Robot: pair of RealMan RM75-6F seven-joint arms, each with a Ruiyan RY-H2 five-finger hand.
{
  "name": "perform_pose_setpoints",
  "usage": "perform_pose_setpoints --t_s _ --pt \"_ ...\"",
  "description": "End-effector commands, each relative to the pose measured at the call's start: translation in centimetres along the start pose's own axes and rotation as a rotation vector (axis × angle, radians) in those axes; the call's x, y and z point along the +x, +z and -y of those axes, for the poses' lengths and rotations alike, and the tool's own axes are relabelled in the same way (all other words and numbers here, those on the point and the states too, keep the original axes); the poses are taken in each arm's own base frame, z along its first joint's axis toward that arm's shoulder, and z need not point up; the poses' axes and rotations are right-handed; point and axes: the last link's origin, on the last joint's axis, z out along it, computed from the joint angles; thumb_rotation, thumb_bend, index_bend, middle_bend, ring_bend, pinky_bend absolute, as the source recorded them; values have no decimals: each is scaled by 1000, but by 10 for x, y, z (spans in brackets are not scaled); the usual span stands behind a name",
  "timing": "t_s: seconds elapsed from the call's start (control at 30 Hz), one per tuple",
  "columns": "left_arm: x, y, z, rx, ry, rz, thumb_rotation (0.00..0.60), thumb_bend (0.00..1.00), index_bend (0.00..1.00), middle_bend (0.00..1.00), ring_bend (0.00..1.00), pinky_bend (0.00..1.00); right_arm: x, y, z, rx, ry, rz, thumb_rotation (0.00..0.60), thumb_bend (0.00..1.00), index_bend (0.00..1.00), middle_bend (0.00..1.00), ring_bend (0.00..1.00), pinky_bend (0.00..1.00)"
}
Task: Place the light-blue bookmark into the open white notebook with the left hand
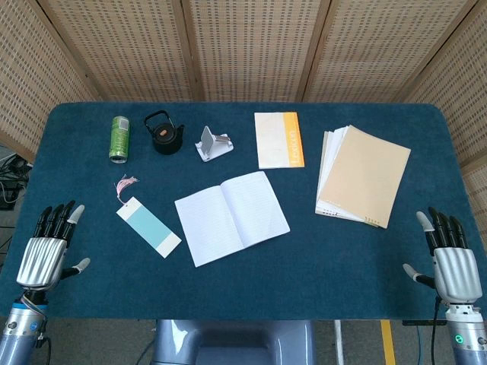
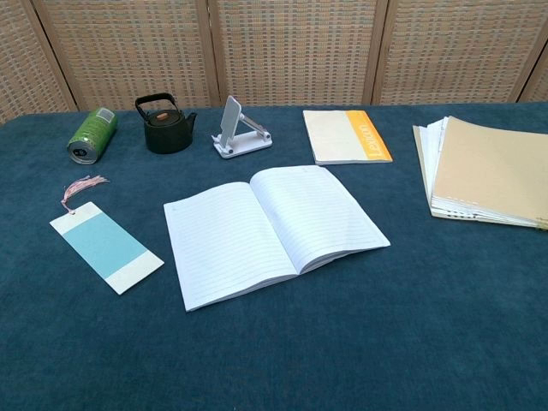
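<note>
1. so, nothing started yet: left hand rests at the near-left edge of the tabletop, fingers straight and spread, holding nothing. right hand at the near-right edge, same pose, fingers apart, empty. neither hand shows in the chest view.
2. light-blue bookmark lies flat on the tabletop, just left of the open white notebook, apart from it, well clear of the left hand.
3. handling guess: thin card, very light, a bit flexible, flat on the soft cloth so there's no edge to get under; probably pinch a short end or a long edge, or slide it first. pink tassel is soft, poor place to grip.
4. long axis runs diagonally, far-left to near-right; tassel end points far-left, plain end points near-right toward the notebook.
5. notebook lies open, pages up, spine angled roughly far-near, left page closest to the bookmark.
</note>
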Motion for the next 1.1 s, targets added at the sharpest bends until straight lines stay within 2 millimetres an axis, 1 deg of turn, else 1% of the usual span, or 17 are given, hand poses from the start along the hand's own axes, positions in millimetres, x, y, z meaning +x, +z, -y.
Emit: perform_pose_setpoints --t_s 0.03,0.33,0.5,0.7,0.83,0.87,0.93,1.0,1.07,1.1 --pt "-1 0 0 -2 4 4 600 19 0 0 0 0 0 0 -1 0 2 -1 600 82 0 0 0 0" --pt "-2 3 0 -9 -6 17 600 19 0 0 0 0 0 0 0 1 7 2 600 81 0 0 0 0" --pt "-4 7 -1 -12 -11 31 600 19 0 0 0 0 -1 1 -5 -15 6 4 600 82 0 0 0 0" --pt "-6 13 -7 -41 -7 46 600 22 0 0 0 0 0 2 -8 -26 11 -1 600 82 0 0 0 0" --pt "-3 27 -15 -98 14 67 600 26 0 0 0 0 -1 3 -10 -30 17 1 600 82 0 0 0 0" --pt "-1 34 -18 -122 27 81 600 28 0 0 0 0 -1 4 -10 -30 16 1 600 81 0 0 0 0" --pt "0 41 -21 -142 33 98 600 38 13 0 0 0 -2 4 -10 -30 15 1 600 82 0 0 0 0" --pt "1 48 -23 -159 40 117 600 47 54 0 0 0 -2 5 -10 -31 16 2 600 82 0 0 0 0" --pt "2 60 -25 -179 50 148 600 52 131 0 0 0 -4 5 -11 -34 15 6 600 82 0 0 0 0" --pt "0 71 -28 -196 61 174 600 62 153 0 0 0 -5 5 -13 -40 11 11 600 81 0 0 0 0"
